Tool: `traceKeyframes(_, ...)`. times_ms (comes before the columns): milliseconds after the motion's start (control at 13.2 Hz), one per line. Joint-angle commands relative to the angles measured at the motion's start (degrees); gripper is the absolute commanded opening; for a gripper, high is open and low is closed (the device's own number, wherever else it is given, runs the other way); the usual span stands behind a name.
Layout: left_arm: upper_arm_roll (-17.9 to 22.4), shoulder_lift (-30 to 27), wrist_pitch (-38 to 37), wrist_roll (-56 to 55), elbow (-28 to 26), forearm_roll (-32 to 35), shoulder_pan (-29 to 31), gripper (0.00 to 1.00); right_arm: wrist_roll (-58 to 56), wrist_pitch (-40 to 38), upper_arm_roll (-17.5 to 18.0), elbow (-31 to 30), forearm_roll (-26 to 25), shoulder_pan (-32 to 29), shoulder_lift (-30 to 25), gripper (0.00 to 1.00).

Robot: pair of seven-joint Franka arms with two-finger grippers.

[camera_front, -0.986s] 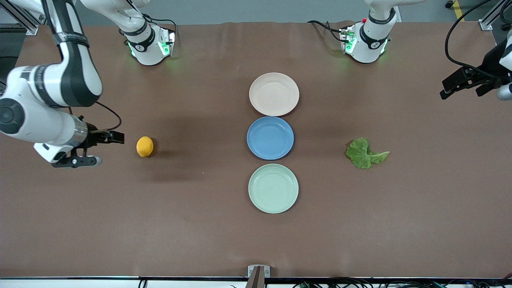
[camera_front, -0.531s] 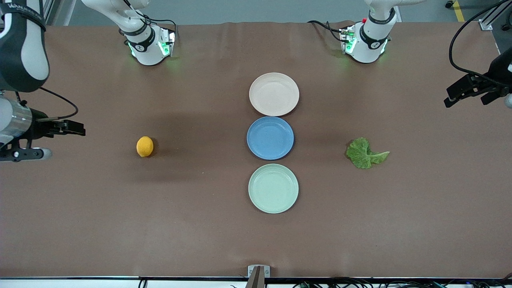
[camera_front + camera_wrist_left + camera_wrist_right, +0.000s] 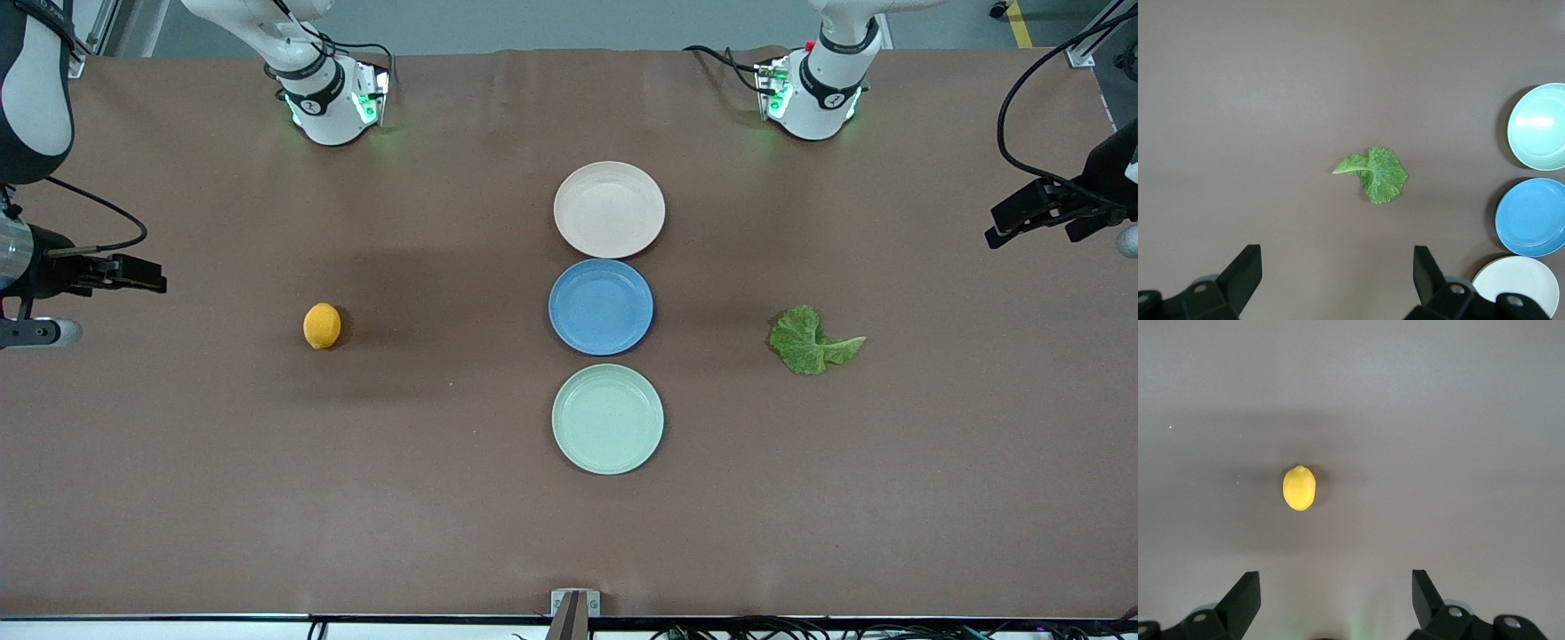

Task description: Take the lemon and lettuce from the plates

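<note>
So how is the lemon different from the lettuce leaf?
The lemon is a smooth, round-oval, yellow-orange fruit; the lettuce is a crinkled, flat green leaf with a pointed stem end. The lemon looks smaller across than the lettuce. The lemon lies toward the right arm's end of the table, the lettuce toward the left arm's end. Both lie on the bare brown table, on no plate, untouched.
</note>
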Motion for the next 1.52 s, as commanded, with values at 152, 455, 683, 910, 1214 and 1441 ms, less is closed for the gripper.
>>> traceKeyframes(152,0.16,0.33,-1.41,1.29,1.65,0.79,0.15,1.0,-0.07,-1.54,1.13,1.35,0.48,-0.4,0.71,1.0)
traceKeyframes(455,0.25,0.33,-1.41,1.2,1.56,0.79,0.24,1.0,-0.51,-2.42,0.86,-1.28,5.13,-2.85,-1.56,1.0)
traceKeyframes(683,0.34,0.42,-1.33,1.11,1.39,0.44,0.15,1.0,-0.68,-1.81,0.95,-3.05,4.88,-2.69,-4.2,1.0)
traceKeyframes(910,0.34,0.42,-1.33,1.11,1.39,0.35,0.24,1.0,-0.42,-0.76,1.12,-6.73,4.7,-2.42,-7.36,1.0)
traceKeyframes(1214,0.34,0.42,-1.33,1.02,1.12,0.26,0.24,1.0,0.11,0.57,0.25,-8.94,3.82,0.84,-9.92,1.0)
traceKeyframes(1441,0.34,0.42,-1.33,1.02,1.03,0.26,0.24,1.0,0.11,0.04,0.25,-9.03,3.82,0.05,-11.06,1.0)
